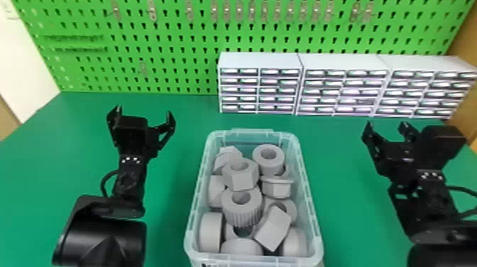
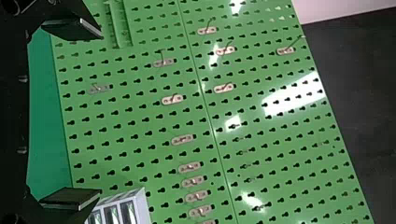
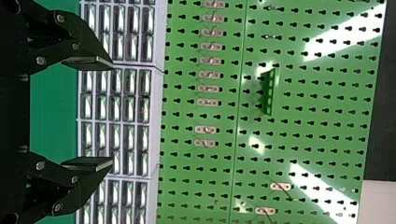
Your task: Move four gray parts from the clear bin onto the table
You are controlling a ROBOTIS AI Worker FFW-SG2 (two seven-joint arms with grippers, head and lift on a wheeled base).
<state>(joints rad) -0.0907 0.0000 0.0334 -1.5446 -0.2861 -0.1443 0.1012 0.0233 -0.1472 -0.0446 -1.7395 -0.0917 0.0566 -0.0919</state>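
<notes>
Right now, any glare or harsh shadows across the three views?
Left wrist view: hard white glare patches on the green perforated pegboard; right wrist view: bright white streaks on that board too; head view: small highlights on the fronts of the white drawer cabinets, only soft shading on the gray ribbed and faceted parts.

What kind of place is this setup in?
Probably a workshop or a parts-handling test bench: a green pegboard with metal hooks stands behind a green tabletop, white cabinets of small drawers line its back, and a clear plastic bin holds chunky gray nut-like parts.
</notes>
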